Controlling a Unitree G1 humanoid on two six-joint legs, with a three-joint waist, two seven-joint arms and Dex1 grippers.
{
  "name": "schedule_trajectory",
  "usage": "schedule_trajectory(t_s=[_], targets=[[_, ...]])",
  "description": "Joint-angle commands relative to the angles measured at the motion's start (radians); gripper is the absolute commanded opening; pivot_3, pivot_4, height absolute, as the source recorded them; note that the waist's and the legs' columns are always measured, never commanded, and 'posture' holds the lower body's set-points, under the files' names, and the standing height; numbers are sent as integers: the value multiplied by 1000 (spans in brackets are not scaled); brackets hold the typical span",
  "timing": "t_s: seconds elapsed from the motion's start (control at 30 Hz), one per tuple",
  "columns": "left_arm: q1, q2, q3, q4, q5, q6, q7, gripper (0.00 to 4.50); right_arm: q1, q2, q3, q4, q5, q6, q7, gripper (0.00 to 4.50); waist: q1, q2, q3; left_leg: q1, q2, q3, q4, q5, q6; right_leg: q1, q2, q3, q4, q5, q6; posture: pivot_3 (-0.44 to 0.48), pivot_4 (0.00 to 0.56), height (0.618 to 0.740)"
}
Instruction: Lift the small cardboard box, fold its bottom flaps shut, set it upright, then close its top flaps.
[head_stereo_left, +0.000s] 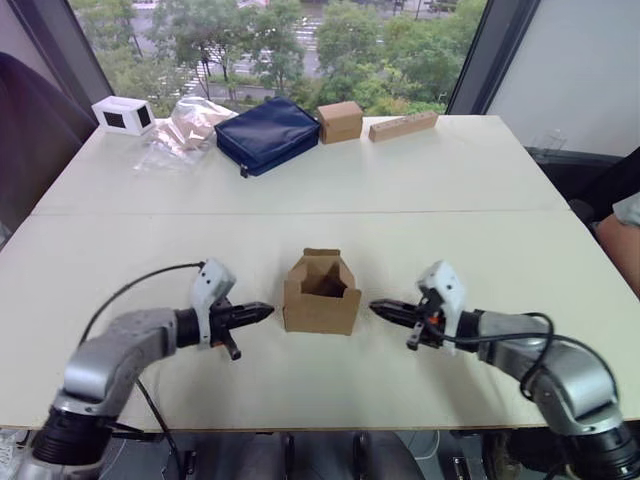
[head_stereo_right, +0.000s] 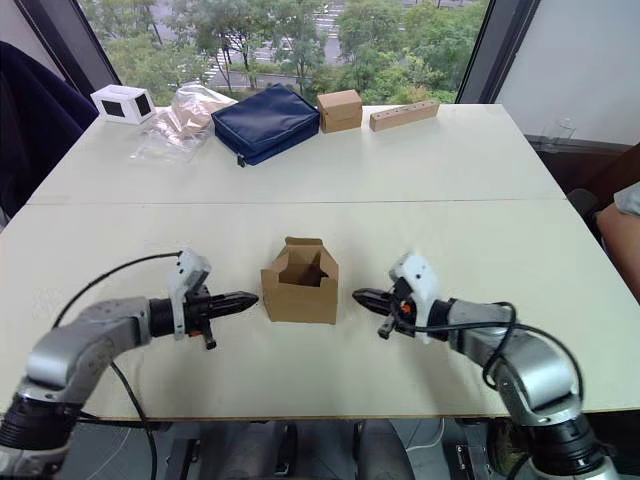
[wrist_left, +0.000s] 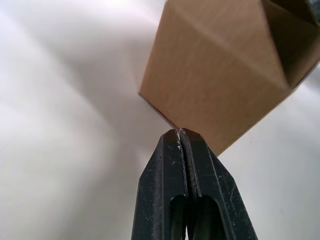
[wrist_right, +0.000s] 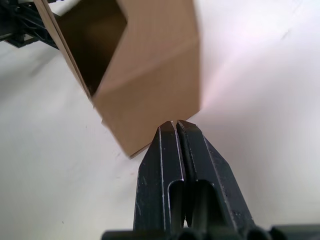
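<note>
Boxes: two brown cartons, the small cardboard box (head_stereo_left: 322, 295) mid-counter (head_stereo_left: 300, 210), a squarer one (head_stereo_left: 340, 121) far.
Box look: plain brown, upright, top flaps (head_stereo_left: 322, 262) standing open.
Hands: two; left hand (head_stereo_left: 262, 313) and right hand (head_stereo_left: 378, 308), fingers pressed together, just beside the box, one on each side.

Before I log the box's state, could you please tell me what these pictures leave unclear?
- Bottom flaps of the small cardboard box: hidden in the head views, since the box rests on the table.
- Inside of the box: in shadow in the right wrist view.
</note>
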Motion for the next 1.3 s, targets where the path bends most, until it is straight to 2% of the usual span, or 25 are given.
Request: schedule_trajectory(t_s=[0.03, 0.23, 0.3, 0.4, 0.7, 0.83, 1.3], targets=[[-121, 41, 56, 1, -100, 46, -83, 31, -107, -48, -69, -48, 77, 10, 46, 0, -1, 0, 0, 0, 0, 0, 0, 0, 0, 0, 0, 0, -1, 0, 0, 0, 150, 740], [-236, 30, 15, 32, -109, 41, -119, 31, -244, 6, 8, -7, 90, 19, 39, 0, -7, 0, 0, 1, 0, 0, 0, -1, 2, 1, 1, -1, -1, 0, 0, 0, 150, 740], [-247, 26, -4, 44, -92, 31, -123, 31, -253, 21, 25, 3, 80, 12, 38, 0, -13, 0, 0, 0, 0, 0, 0, -1, 1, 1, 1, -1, -1, 0, 0, 0, 150, 740], [-257, 10, -93, 79, 11, -45, -116, 31, -227, 61, 112, 47, 12, -51, 45, 0, -15, 0, 0, 1, 0, -1, 0, -1, 1, 2, 1, -1, -1, 0, 0, 0, 150, 740], [-245, -62, -129, 107, 76, -113, -80, 31, -255, 96, 203, 163, -93, -121, 59, 0, -19, 0, 0, 0, 0, -1, 0, -1, 1, 0, 1, -1, 0, 0, 0, 0, 150, 740], [-247, -59, -154, 121, 112, -122, -84, 31, -268, 112, 213, 189, -110, -133, 68, 0, -20, 0, 0, 0, 0, 0, 0, -1, 1, 0, 1, -1, 0, 0, 0, 0, 150, 740], [-231, -78, -149, 107, 114, -112, -83, 31, -274, 109, 249, 219, -181, -150, 97, 0, -19, 0, 0, 0, 0, 0, 0, -1, 1, 0, 1, -1, 0, 0, 0, 0, 150, 740]])
